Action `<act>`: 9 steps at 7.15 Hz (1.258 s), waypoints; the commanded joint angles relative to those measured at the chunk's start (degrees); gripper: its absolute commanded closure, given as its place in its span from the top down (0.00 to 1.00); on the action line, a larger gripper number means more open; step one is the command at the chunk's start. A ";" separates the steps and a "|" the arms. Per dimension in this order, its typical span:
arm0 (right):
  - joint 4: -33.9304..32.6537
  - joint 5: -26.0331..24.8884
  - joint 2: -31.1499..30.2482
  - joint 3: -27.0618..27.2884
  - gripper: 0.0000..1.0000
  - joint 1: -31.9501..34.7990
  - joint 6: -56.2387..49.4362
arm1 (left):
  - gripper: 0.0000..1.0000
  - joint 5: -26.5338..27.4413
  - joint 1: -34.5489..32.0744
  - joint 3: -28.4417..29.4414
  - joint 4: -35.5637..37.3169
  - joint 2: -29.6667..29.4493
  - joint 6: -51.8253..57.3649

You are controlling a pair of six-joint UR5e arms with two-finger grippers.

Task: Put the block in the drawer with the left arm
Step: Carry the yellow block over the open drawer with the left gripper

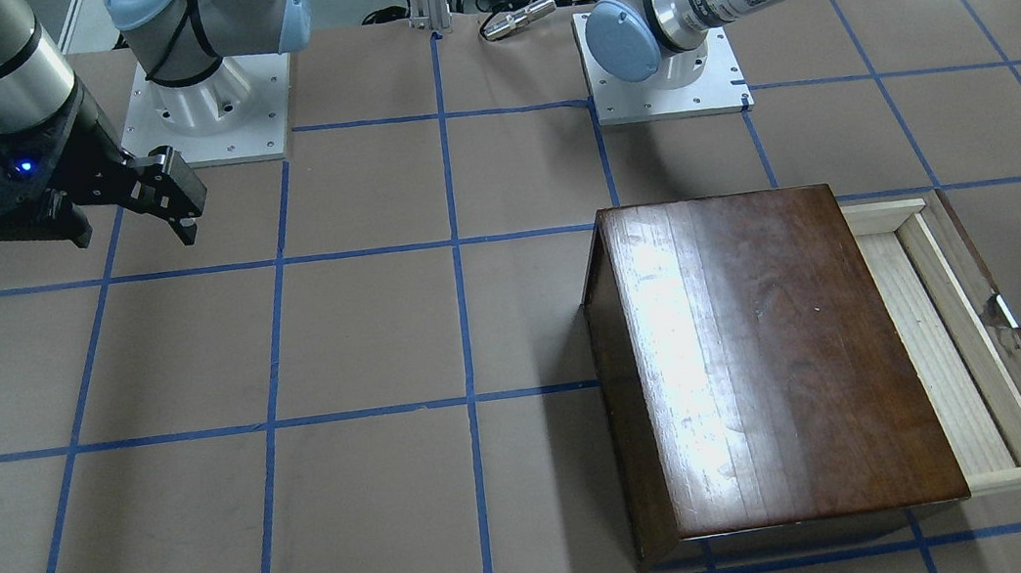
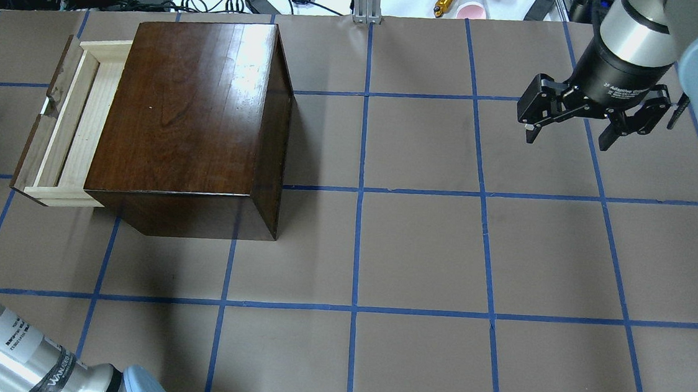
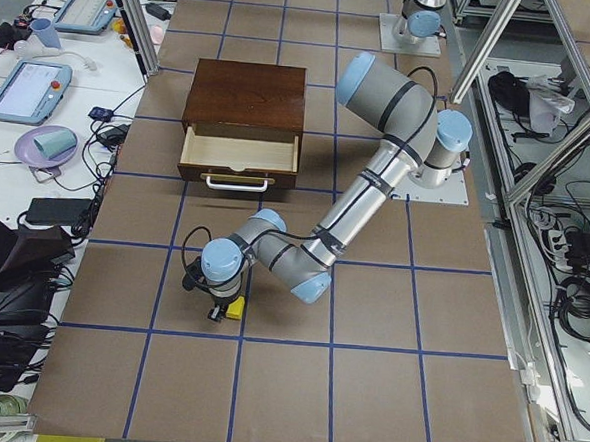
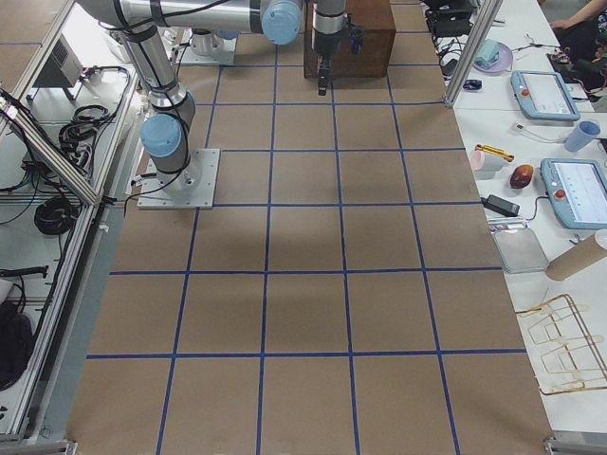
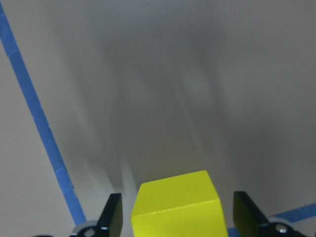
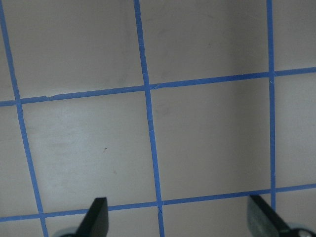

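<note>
The yellow block (image 5: 177, 210) lies between the two black fingers (image 5: 112, 216) of my left gripper (image 5: 177, 219). The jaws are open, with a gap on each side of the block. In the exterior left view the left gripper (image 3: 213, 301) is low over the table, well in front of the drawer, with the block (image 3: 234, 310) at it. The drawer (image 2: 74, 127) is pulled out of the dark-brown box (image 2: 187, 108), and its pale tray holds nothing. My right gripper (image 2: 573, 123) is open and empty, above the table's far right.
The box (image 1: 767, 361) stands on brown paper marked with a blue tape grid. Cables, chargers and cups lie beyond the table's far edge (image 2: 363, 16). The right wrist view shows only bare grid below the open fingers (image 6: 96, 217).
</note>
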 commanded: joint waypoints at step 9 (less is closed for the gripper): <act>0.00 0.00 0.00 0.00 1.00 0.00 0.00 | 0.26 1.71 -7.63 -1.09 -24.85 20.21 -12.20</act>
